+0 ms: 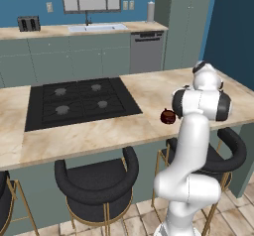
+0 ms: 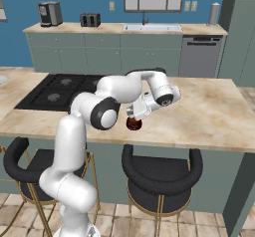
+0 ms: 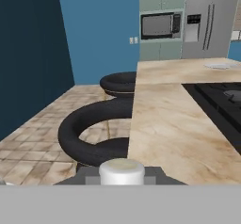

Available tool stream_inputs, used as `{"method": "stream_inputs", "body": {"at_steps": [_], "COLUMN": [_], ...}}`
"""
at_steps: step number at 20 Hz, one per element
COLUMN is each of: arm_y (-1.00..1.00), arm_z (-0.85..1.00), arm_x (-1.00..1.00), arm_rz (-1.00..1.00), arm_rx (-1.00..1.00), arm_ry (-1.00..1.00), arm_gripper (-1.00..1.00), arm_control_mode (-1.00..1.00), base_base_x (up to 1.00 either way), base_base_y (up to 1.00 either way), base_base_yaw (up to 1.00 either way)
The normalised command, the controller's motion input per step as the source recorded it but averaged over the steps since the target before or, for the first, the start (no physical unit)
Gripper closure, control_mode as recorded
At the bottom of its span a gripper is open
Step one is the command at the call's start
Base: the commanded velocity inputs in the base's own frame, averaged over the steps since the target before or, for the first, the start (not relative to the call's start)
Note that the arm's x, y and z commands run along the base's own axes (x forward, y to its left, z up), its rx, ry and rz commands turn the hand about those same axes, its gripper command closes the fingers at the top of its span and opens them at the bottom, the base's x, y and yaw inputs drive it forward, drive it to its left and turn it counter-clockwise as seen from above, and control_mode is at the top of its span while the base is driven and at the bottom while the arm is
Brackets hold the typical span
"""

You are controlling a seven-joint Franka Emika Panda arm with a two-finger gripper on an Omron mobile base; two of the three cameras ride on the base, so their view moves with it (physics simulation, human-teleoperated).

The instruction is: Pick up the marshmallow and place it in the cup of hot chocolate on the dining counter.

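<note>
Marshmallow clamped in pincer, lower part hidden | cup of hot chocolate partly behind hand

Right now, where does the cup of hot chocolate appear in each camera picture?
Left base view: cup right of centre, near the counter's front edge, beside the arm.
Right base view: cup at centre, just under the claw.
Hand view: I cannot find it.
Shared landmark: the black cooktop.
</note>
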Motion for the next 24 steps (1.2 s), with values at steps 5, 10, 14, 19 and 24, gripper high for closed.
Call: {"method": "stream_inputs", "body": {"at_steps": [5, 10, 14, 19, 24], "arm_y": [0.02, 0.02, 0.00, 0.00, 0.00], "arm_z": [-0.16, -0.19, -0.26, -0.19, -0.22], "arm_x": [0.23, 0.21, 0.29, 0.22, 0.21], "arm_rz": [0.00, 0.00, 0.00, 0.00, 0.00], "arm_rx": [0.00, 0.00, 0.00, 0.00, 0.00], "arm_ry": [0.06, 0.06, 0.08, 0.03, 0.02], "arm_gripper": [1.00, 1.00, 1.00, 1.00, 1.00], "arm_control_mode": [-1.00, -1.00, -1.00, -1.00, -1.00], "base_base_x": [0.00, 0.00, 0.00, 0.00, 0.00], "base_base_y": [0.00, 0.00, 0.00, 0.00, 0.00], "base_base_yaw": [0.00, 0.00, 0.00, 0.00, 0.00]}}
